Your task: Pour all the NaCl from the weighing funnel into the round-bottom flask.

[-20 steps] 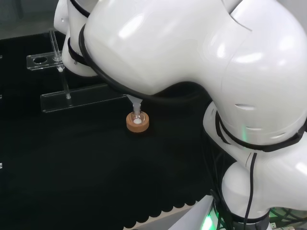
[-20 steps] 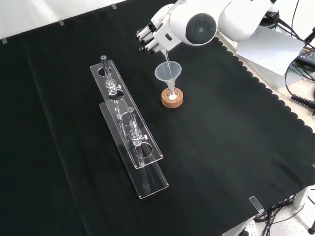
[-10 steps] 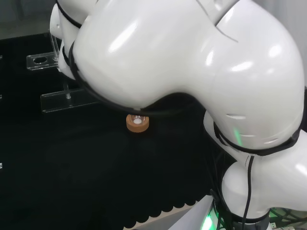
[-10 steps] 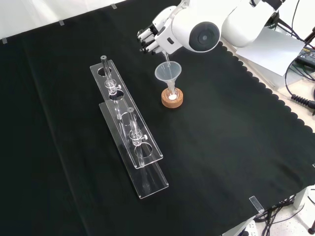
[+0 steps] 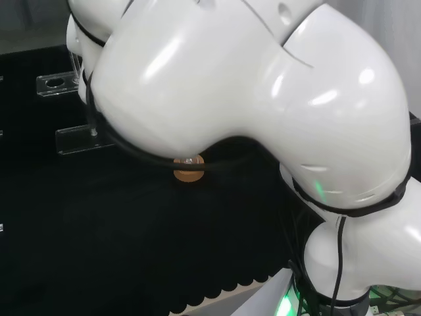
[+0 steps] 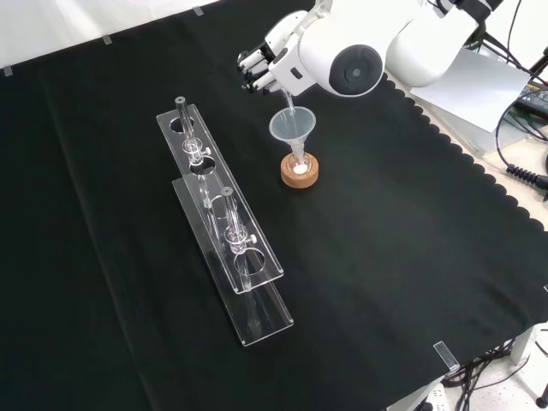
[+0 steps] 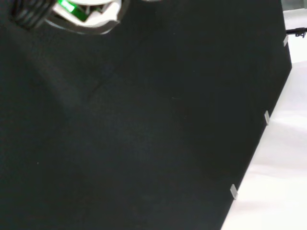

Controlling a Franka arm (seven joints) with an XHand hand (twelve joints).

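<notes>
The hand (image 6: 264,70) is seen in the front view at the far side of the cloth, up against the arm's big white link (image 6: 342,56). Its fingers (image 6: 251,72) are curled and appear to pinch the upper end of the weighing funnel (image 6: 289,101), a slim clear tube; the contact itself is partly masked by the link.

The weighing funnel's long axis runs steeply downward and a little to the right from the hand. Its lower tip sits inside the mouth of a wide clear funnel (image 6: 292,127) standing directly below and just right of the hand.

That funnel's stem enters the neck of the round-bottom flask (image 6: 299,161), which rests on a cork ring (image 6: 300,174). White powder (image 6: 300,169) lies in the flask's bottom. In the head view the cork ring (image 5: 187,174) appears just beneath the arm's links.

Whether any NaCl is left in the weighing funnel cannot be told. By judgement, the pour depends on keeping the tube's tip over the funnel mouth while the tilt is held steep.

To the left in the front view, well apart from the flask, one clear two-tier rack stands on the cloth (image 6: 385,274).
</notes>
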